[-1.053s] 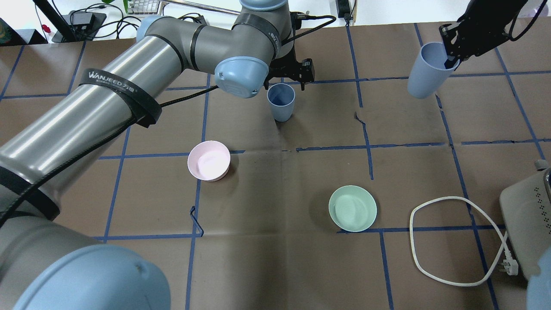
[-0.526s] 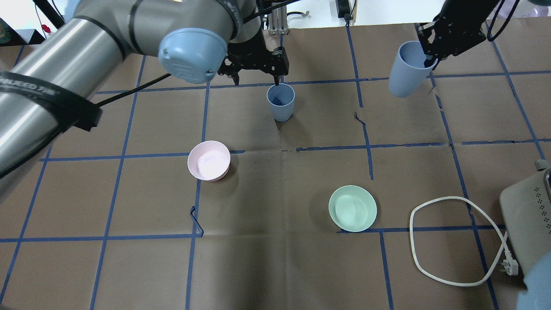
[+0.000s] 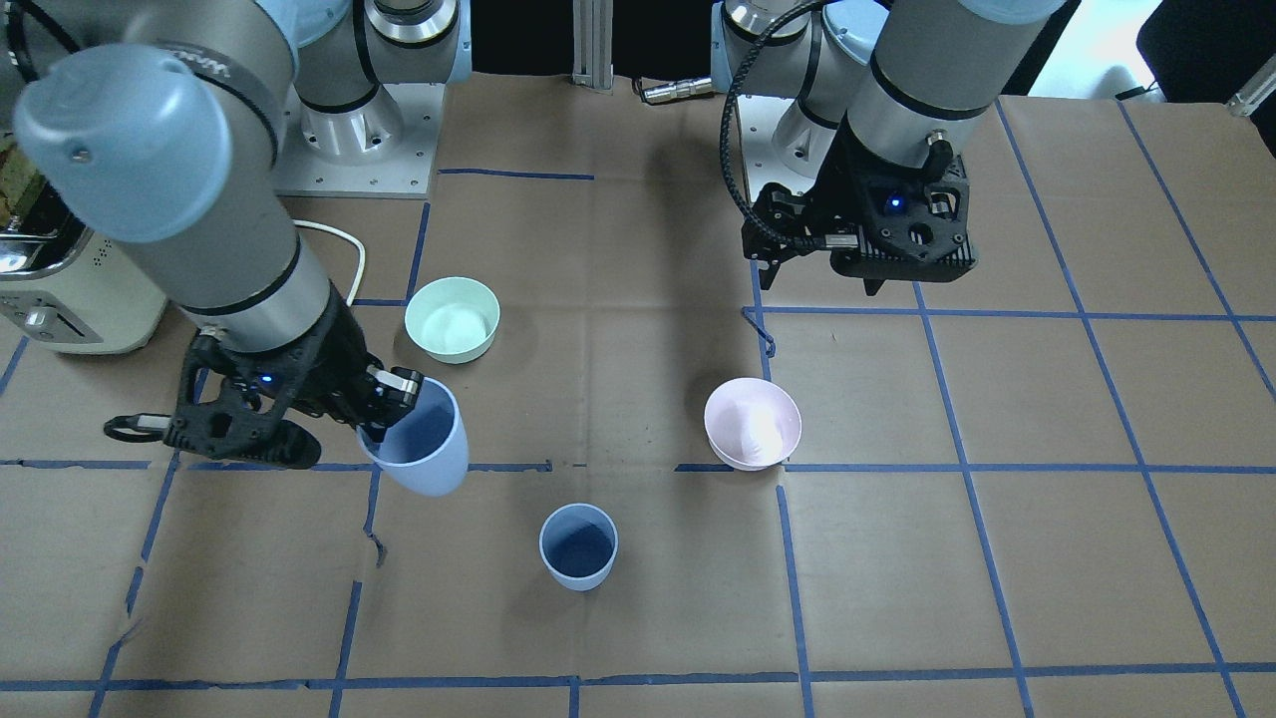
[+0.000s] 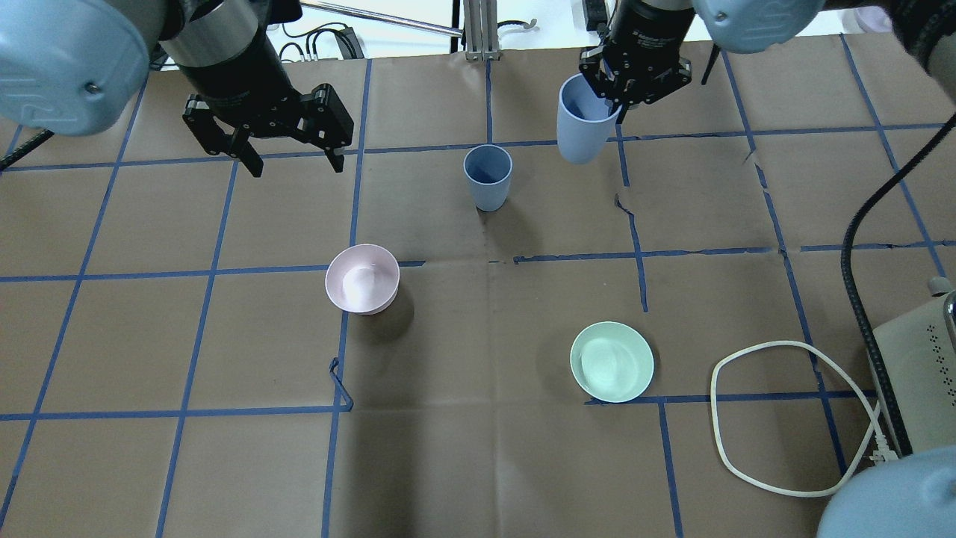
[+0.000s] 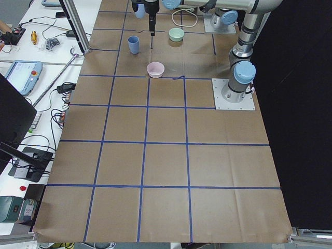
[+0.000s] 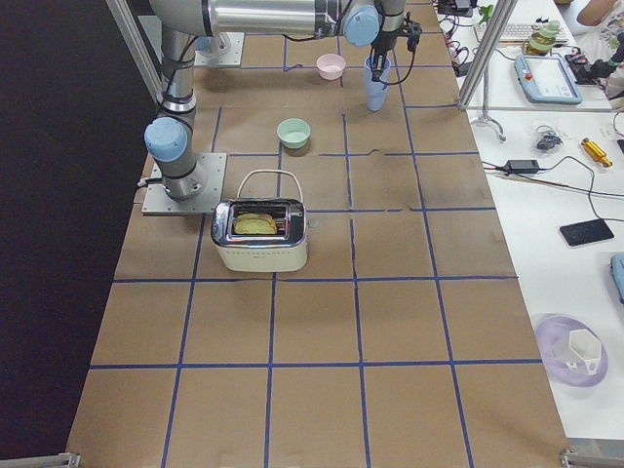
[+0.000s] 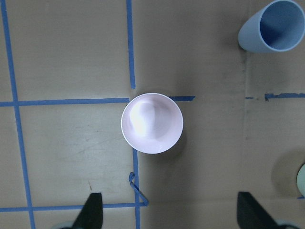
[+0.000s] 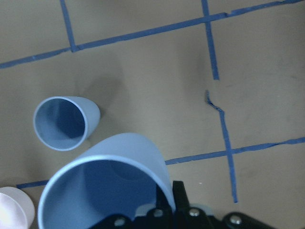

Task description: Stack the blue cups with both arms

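One blue cup (image 4: 487,175) stands upright on the table; it also shows in the front view (image 3: 578,545) and the left wrist view (image 7: 271,26). My right gripper (image 4: 616,110) is shut on the rim of the second blue cup (image 4: 581,125), holding it tilted in the air just right of the standing cup. The held cup shows in the front view (image 3: 424,439) and fills the right wrist view (image 8: 109,186), with the standing cup (image 8: 64,123) beside it. My left gripper (image 4: 296,166) is open and empty, well to the left of the standing cup.
A pale pink bowl (image 4: 362,278) sits below my left gripper (image 7: 171,214). A mint-green bowl (image 4: 612,361) sits to the right of centre. A toaster (image 4: 915,373) with a looped white cable (image 4: 747,418) stands at the right edge.
My left gripper has drawn back to the left, away from the standing cup. My right gripper has carried the held cup leftward, close to the standing cup.
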Controlling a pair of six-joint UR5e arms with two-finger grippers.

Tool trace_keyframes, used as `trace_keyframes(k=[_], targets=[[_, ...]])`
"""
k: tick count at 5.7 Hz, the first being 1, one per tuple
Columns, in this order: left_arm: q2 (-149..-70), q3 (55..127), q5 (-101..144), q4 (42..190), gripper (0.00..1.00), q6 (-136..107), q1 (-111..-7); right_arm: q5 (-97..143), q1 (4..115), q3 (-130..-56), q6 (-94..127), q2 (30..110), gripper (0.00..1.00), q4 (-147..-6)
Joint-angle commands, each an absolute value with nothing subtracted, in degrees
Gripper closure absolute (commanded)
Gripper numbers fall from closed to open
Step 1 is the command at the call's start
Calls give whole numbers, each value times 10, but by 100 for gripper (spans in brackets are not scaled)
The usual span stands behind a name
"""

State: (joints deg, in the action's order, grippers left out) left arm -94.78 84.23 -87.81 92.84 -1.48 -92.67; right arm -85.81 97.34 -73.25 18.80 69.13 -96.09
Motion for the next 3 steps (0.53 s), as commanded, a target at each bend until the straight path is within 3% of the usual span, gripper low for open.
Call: trace_keyframes(k=[1,3], targets=[[-940,849,-881,937,1,1,-919,-860,1039,-671,286,633,90,-967],[-940,849,-881,937,1,-1,-921,-859,1043,-664,297,600,90,-995]])
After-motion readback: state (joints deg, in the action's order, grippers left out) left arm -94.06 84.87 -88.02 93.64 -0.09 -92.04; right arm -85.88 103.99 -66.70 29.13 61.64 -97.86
